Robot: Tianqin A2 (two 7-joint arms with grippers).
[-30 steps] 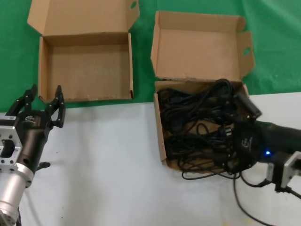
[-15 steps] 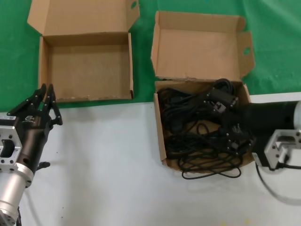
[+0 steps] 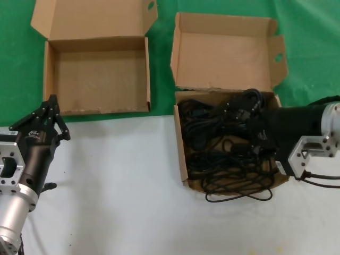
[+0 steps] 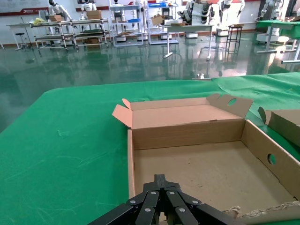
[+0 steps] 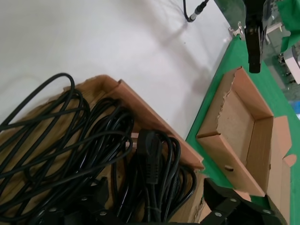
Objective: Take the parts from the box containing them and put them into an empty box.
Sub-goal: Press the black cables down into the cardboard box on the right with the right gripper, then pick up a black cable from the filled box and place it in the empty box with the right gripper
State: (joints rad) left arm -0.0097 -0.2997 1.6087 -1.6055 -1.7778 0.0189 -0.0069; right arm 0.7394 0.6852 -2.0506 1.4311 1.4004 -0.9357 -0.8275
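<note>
The squarish cardboard box [image 3: 179, 154] with its lid [image 3: 223, 53] open holds a tangle of black power cables [image 3: 212, 138]. My right gripper [image 3: 247, 130] is above this box, open, with its jaws wide apart on either side of a cable bundle [image 5: 150, 187]; it grips nothing. The wider, shallow empty box [image 3: 95, 74] lies open at the far left. My left gripper [image 3: 51, 102] is shut and empty, its tip at that box's near wall; the left wrist view shows the bare box floor [image 4: 211, 173] past the tip [image 4: 161, 178].
The cable box straddles the border between the green cloth [image 3: 313, 42] and the white table [image 3: 117, 186]. One cable loop [image 3: 239, 197] hangs over the cable box's front edge onto the table. The right wrist view shows the empty box [image 5: 239, 122] beyond the cable box.
My right gripper has swung from the box's front right corner to lie over the cables farther back. My left gripper has closed from open to shut.
</note>
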